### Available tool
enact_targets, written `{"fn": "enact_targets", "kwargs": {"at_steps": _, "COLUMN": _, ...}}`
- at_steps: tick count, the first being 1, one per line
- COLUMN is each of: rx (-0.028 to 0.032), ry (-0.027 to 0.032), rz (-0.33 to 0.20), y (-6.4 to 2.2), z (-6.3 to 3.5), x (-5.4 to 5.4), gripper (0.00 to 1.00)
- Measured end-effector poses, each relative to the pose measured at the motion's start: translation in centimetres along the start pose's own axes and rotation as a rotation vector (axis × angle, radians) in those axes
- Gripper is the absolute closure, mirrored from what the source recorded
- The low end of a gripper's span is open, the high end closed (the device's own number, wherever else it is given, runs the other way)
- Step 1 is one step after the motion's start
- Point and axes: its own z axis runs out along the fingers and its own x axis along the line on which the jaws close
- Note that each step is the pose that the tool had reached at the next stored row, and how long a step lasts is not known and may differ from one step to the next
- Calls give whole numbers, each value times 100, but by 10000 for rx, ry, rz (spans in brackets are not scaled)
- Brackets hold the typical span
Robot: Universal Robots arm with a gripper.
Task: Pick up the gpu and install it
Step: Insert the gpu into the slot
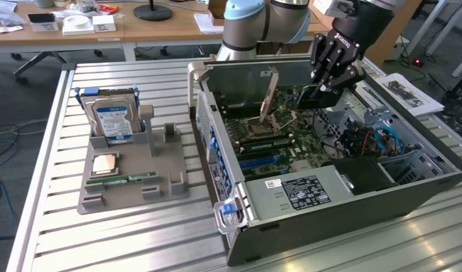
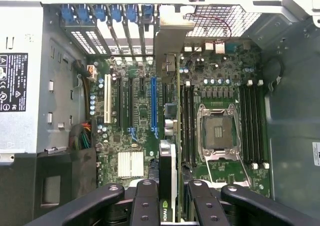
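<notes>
Across the counter [image 1: 125, 238], the open computer case [image 1: 344, 209] has the end effector [image 1: 330, 85] inside it, pinching the gpu [image 2: 168, 166] edge-on above the motherboard [image 2: 220, 83]. The pick-up is done and installing is in hand. Seating it, I'd judge, needs its edge squared over the blue slot [image 2: 152, 103].

Pretty matt grey sheet-metal computer case [image 1: 382, 198], dull ribbed aluminium table [image 1: 125, 243], smooth grey plastic tray [image 1: 125, 195], shiny metal bracket [image 2: 172, 36] on thin dark gpu [image 2: 169, 181].
</notes>
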Motion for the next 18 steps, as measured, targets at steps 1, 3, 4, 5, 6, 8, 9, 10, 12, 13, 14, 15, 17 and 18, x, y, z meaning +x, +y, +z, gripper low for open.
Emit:
{"fn": "enact_targets", "kwargs": {"at_steps": 1, "rx": 0, "ry": 0, "rz": -1, "y": 0, "z": 0, "x": 0, "gripper": 73}}
{"fn": "enact_targets", "kwargs": {"at_steps": 3, "rx": 0, "ry": 1, "rz": -28, "y": -1, "z": 4, "x": -1, "gripper": 73}}
{"fn": "enact_targets", "kwargs": {"at_steps": 4, "rx": 0, "ry": 5, "rz": -52, "y": 0, "z": 10, "x": -1, "gripper": 73}}
{"fn": "enact_targets", "kwargs": {"at_steps": 5, "rx": -1, "ry": 10, "rz": -72, "y": 2, "z": 17, "x": 0, "gripper": 73}}
{"fn": "enact_targets", "kwargs": {"at_steps": 6, "rx": -1, "ry": 14, "rz": -95, "y": 3, "z": 29, "x": 1, "gripper": 73}}
{"fn": "enact_targets", "kwargs": {"at_steps": 8, "rx": -3, "ry": 22, "rz": -156, "y": 7, "z": 54, "x": 4, "gripper": 73}}
{"fn": "enact_targets", "kwargs": {"at_steps": 9, "rx": -5, "ry": 28, "rz": -190, "y": 11, "z": 66, "x": 6, "gripper": 73}}
{"fn": "enact_targets", "kwargs": {"at_steps": 10, "rx": -5, "ry": 33, "rz": -229, "y": 16, "z": 79, "x": 9, "gripper": 73}}
{"fn": "enact_targets", "kwargs": {"at_steps": 12, "rx": -8, "ry": 48, "rz": -322, "y": 30, "z": 109, "x": 15, "gripper": 73}}
{"fn": "enact_targets", "kwargs": {"at_steps": 13, "rx": -10, "ry": 57, "rz": -375, "y": 39, "z": 123, "x": 18, "gripper": 73}}
{"fn": "enact_targets", "kwargs": {"at_steps": 14, "rx": -11, "ry": 66, "rz": -426, "y": 48, "z": 138, "x": 21, "gripper": 73}}
{"fn": "enact_targets", "kwargs": {"at_steps": 15, "rx": -12, "ry": 75, "rz": -477, "y": 57, "z": 153, "x": 23, "gripper": 73}}
{"fn": "enact_targets", "kwargs": {"at_steps": 17, "rx": -15, "ry": 94, "rz": -576, "y": 76, "z": 183, "x": 28, "gripper": 73}}
{"fn": "enact_targets", "kwargs": {"at_steps": 18, "rx": -16, "ry": 103, "rz": -624, "y": 81, "z": 200, "x": 31, "gripper": 73}}
